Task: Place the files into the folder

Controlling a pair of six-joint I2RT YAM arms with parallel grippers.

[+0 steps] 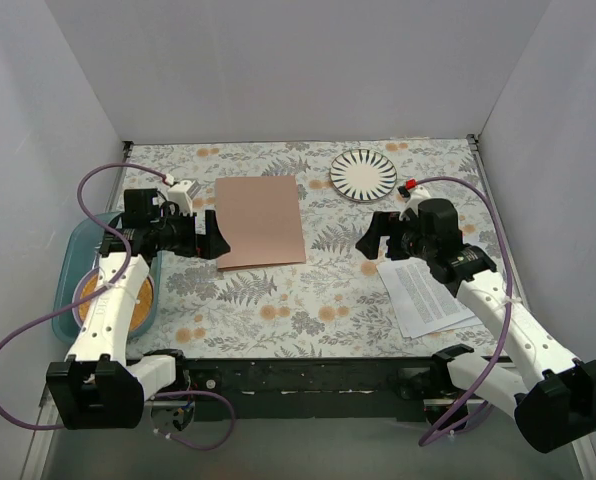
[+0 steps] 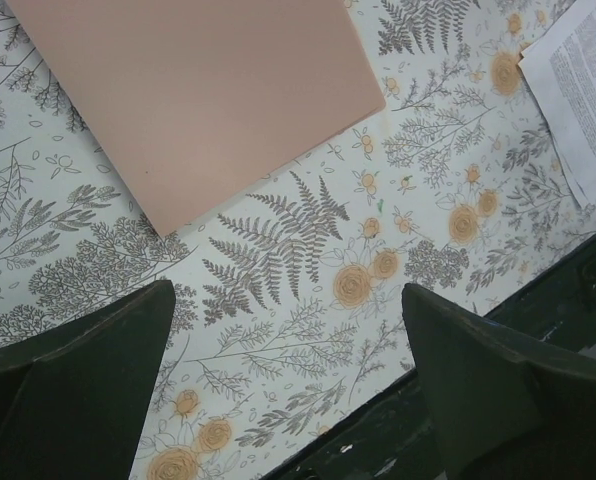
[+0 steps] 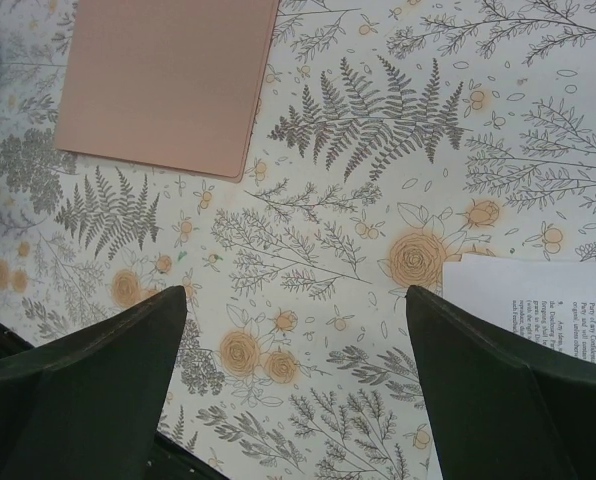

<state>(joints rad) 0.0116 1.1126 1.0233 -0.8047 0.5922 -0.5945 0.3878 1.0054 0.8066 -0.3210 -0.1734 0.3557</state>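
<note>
The brown folder [image 1: 260, 221] lies closed and flat on the floral cloth, left of centre; it also shows in the left wrist view [image 2: 193, 95] and the right wrist view [image 3: 168, 80]. The files [image 1: 425, 294], white printed sheets, lie at the right near the front edge; a corner shows in the left wrist view [image 2: 581, 95] and the right wrist view [image 3: 538, 295]. My left gripper [image 1: 214, 235] is open and empty, held above the cloth beside the folder's left edge. My right gripper [image 1: 374, 235] is open and empty, above the cloth just left of the files' far end.
A round striped plate [image 1: 363, 174] sits at the back right. A teal tray [image 1: 70, 268] holding an orange-brown disc [image 1: 139, 297] lies at the left under the left arm. White walls enclose the table; a black rail [image 1: 308, 372] runs along the front.
</note>
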